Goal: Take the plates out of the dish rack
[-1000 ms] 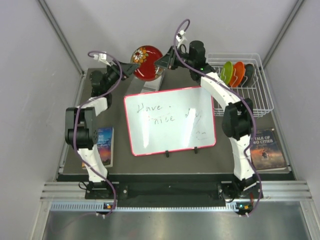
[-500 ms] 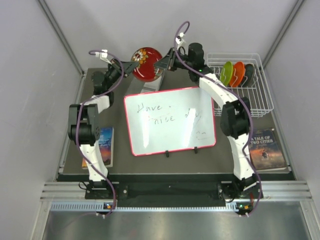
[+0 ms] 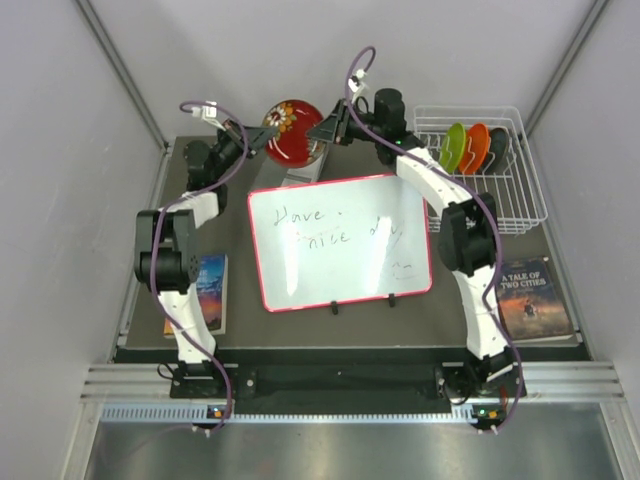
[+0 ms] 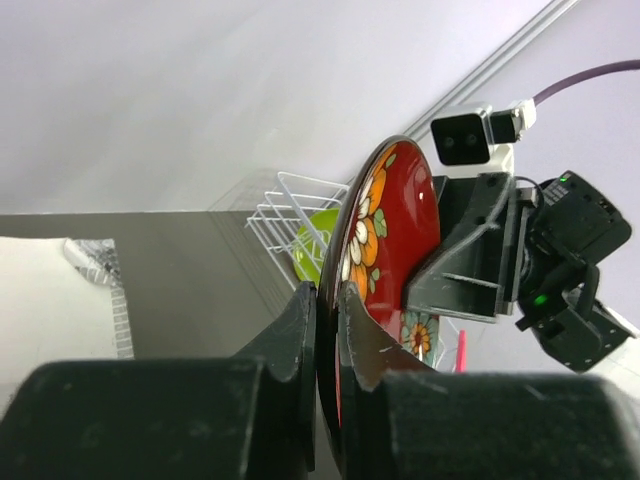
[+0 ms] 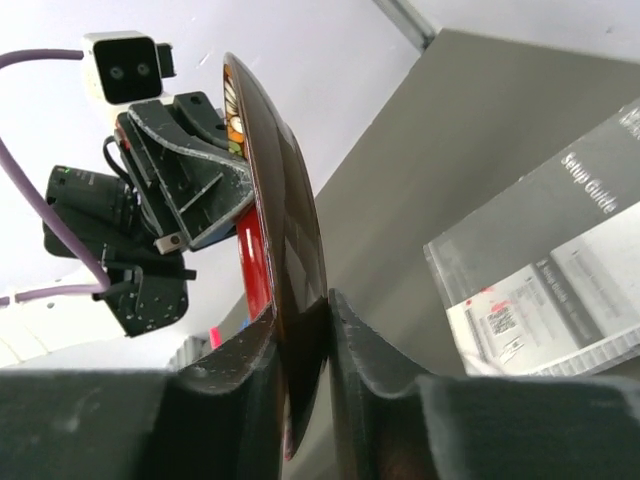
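A glossy red plate (image 3: 292, 133) with a floral pattern hangs on edge above the table's back, between both arms. My left gripper (image 3: 268, 135) is shut on its left rim; in the left wrist view the fingers (image 4: 325, 290) pinch the thin rim of the red plate (image 4: 395, 230). My right gripper (image 3: 322, 128) holds the opposite rim, with its fingers (image 5: 300, 305) lying against both faces of the plate (image 5: 285, 220). Lime green (image 3: 455, 145), orange (image 3: 477, 145) and dark teal (image 3: 498, 148) plates stand upright in the white wire dish rack (image 3: 530, 200) at the back right.
A pink-framed whiteboard (image 3: 340, 240) covers the middle of the table. A book (image 3: 208, 290) lies at the left edge, another book (image 3: 535, 295) at the right front. A printed booklet (image 5: 560, 270) lies beneath the plate. Grey walls close in on both sides.
My left gripper has shut on the red plate's rim. The plate has stayed nearly in place. The right gripper stays at the other rim.
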`<act>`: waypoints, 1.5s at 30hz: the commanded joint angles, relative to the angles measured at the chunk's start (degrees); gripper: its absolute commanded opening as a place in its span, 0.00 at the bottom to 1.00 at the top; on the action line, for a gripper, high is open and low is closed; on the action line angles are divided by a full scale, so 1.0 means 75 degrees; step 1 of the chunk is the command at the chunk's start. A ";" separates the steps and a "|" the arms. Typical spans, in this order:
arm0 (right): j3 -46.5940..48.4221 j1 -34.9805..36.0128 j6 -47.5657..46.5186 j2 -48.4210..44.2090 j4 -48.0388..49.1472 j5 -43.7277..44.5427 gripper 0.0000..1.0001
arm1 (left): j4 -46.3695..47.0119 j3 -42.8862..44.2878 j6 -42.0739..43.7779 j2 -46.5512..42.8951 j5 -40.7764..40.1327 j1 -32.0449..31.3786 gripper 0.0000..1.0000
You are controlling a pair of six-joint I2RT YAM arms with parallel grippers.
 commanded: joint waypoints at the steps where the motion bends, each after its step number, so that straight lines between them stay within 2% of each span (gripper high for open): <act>1: 0.0265 -0.0113 0.0216 -0.0430 0.0821 -0.0383 0.33 | -0.1108 -0.0277 0.1509 -0.0599 -0.0311 0.0016 0.00; 3: -0.0095 -0.0218 0.0158 -0.0559 0.0961 -0.0173 0.30 | -0.1506 -0.0242 0.1687 -0.0729 -0.0452 0.0016 0.00; 4: -0.0249 -0.0253 0.0065 -0.0745 0.1055 -0.0056 0.34 | -0.1682 -0.0172 0.1850 -0.0741 -0.0465 0.0005 0.00; 6: -0.0496 -0.0347 -0.0064 -0.0887 0.1150 0.0226 0.47 | -0.2057 0.0015 0.1980 -0.0753 -0.0535 0.0016 0.00; 8: -0.0613 -0.0429 -0.0275 -0.1040 0.1033 0.0505 0.49 | -0.2106 0.0121 0.1969 -0.0706 -0.0570 0.0028 0.00; 9: -0.0695 -0.0522 -0.0357 -0.1098 0.0951 0.0600 0.54 | -0.2141 0.0145 0.1923 -0.0706 -0.0628 0.0109 0.00; 12: -0.0987 -0.0803 -0.0546 -0.1321 0.0880 0.0894 0.62 | -0.1966 0.0192 0.1607 -0.0647 -0.0641 0.0449 0.00; 19: -0.1855 -0.1495 -0.0464 -0.1836 0.1172 0.0777 0.62 | -0.1708 0.0157 0.1137 -0.0706 -0.0734 0.1585 0.00; 23: -0.2581 -0.1788 -0.0452 -0.2258 0.1419 0.0789 0.63 | -0.1847 -0.0439 0.1277 -0.0905 -0.0875 0.2206 0.00; 26: -0.2945 -0.1987 -0.0744 -0.2598 0.1080 0.0986 0.63 | -0.2165 -0.0848 0.1757 -0.1021 -0.0874 0.2476 0.00; 33: -0.3683 -0.2374 -0.1904 -0.3488 0.0224 0.1878 0.64 | -0.2399 -0.1729 0.2272 -0.1244 -0.1390 0.2875 0.00; 39: -0.4035 -0.2620 -0.2022 -0.3805 0.0107 0.1937 0.64 | -0.3288 -0.2023 0.3127 -0.1432 -0.2116 0.2969 0.00; 45: -0.4270 -0.2820 -0.2057 -0.3771 -0.0034 0.1926 0.64 | -0.3769 -0.2234 0.3339 -0.1467 -0.2679 0.3075 0.00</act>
